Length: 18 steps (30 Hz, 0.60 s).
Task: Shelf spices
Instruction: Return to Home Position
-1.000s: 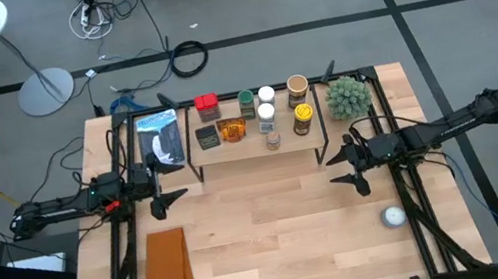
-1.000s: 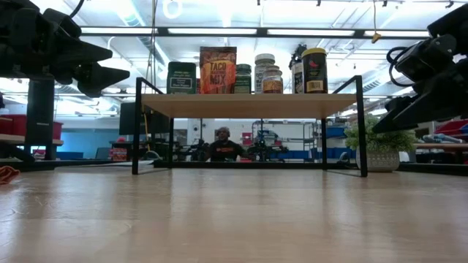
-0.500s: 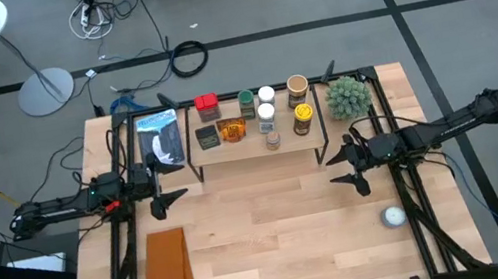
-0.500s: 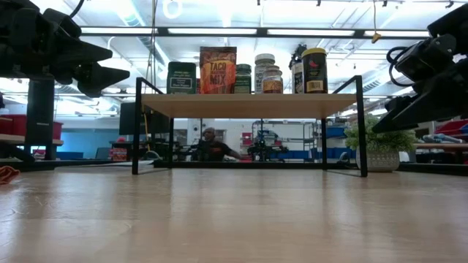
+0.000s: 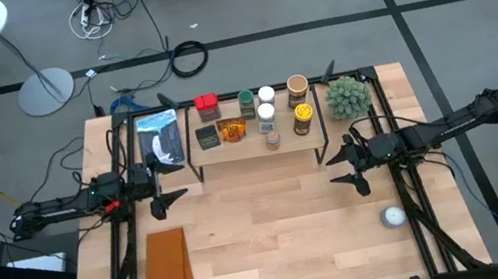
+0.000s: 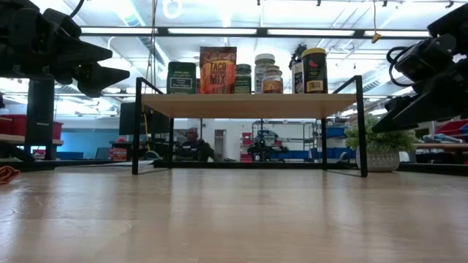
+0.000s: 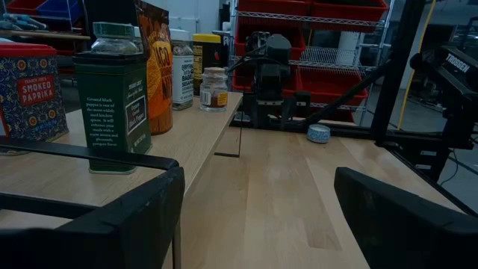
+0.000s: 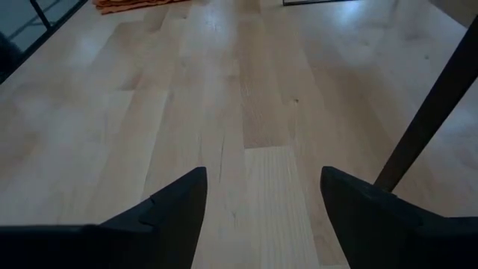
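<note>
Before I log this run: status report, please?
Left gripper, right gripper open, empty, flanking shelf. Spices on shelf. White round object lies apart, rightward.

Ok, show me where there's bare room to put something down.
Biggest free patch: the table between the cloth and the white disc, up to the shelf. The left claw and right claw flank it, both open. Crowded: the shelf top, filled with spices.

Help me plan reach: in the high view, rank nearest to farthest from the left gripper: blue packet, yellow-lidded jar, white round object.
From the left gripper:
1. blue packet, left of the shelf.
2. yellow-lidded jar, shelf's right end.
3. white round object, table's right side.
</note>
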Available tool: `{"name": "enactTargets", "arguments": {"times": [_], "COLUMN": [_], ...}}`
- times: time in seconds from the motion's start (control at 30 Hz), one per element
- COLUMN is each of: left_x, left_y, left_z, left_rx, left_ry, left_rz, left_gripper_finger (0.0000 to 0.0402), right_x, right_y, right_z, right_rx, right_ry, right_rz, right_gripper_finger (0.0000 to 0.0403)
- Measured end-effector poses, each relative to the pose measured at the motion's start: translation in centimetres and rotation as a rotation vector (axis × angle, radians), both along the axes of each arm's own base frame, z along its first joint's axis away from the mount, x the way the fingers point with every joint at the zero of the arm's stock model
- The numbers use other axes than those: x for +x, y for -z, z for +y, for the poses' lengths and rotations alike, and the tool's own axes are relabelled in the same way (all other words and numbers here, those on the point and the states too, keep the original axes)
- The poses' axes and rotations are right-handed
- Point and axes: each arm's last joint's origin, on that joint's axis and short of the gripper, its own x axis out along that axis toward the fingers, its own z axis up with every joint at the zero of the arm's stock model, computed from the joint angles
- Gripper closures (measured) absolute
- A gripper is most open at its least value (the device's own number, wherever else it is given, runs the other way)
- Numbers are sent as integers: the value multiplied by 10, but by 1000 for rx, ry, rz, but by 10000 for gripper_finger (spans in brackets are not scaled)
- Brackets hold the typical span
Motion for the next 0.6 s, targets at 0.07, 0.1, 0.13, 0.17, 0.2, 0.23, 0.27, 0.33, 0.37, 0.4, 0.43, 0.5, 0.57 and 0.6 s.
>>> {"name": "enactTargets", "arguments": {"times": [0.07, 0.1, 0.13, 0.17, 0.2, 0.23, 0.27, 0.33, 0.37, 0.4, 0.43, 0.5, 0.57, 0.6], "left_x": [0, 0, 0, 0, 0, 0, 0, 0, 0, 0, 0, 0, 0, 0], "left_y": [0, 0, 0, 0, 0, 0, 0, 0, 0, 0, 0, 0, 0, 0], "left_z": [0, 0, 0, 0, 0, 0, 0, 0, 0, 0, 0, 0, 0, 0], "left_rx": [0, 0, 0, 0, 0, 0, 0, 0, 0, 0, 0, 0, 0, 0], "left_ry": [0, 0, 0, 0, 0, 0, 0, 0, 0, 0, 0, 0, 0, 0], "left_rz": [0, 0, 0, 0, 0, 0, 0, 0, 0, 0, 0, 0, 0, 0], "left_gripper_finger": [50, 50, 50, 50, 50, 50, 50, 50, 50, 50, 50, 50, 50, 50], "right_x": [0, 0, 0, 0, 0, 0, 0, 0, 0, 0, 0, 0, 0, 0], "right_y": [0, 0, 0, 0, 0, 0, 0, 0, 0, 0, 0, 0, 0, 0], "right_z": [0, 0, 0, 0, 0, 0, 0, 0, 0, 0, 0, 0, 0, 0], "right_rx": [0, 0, 0, 0, 0, 0, 0, 0, 0, 0, 0, 0, 0, 0], "right_ry": [0, 0, 0, 0, 0, 0, 0, 0, 0, 0, 0, 0, 0, 0], "right_rz": [0, 0, 0, -1, -1, 0, -1, 0, -1, -1, -1, -1, -1, -1], "right_gripper_finger": [139, 138, 138, 137, 138, 138, 139, 140, 141, 142, 142, 142, 141, 140]}}
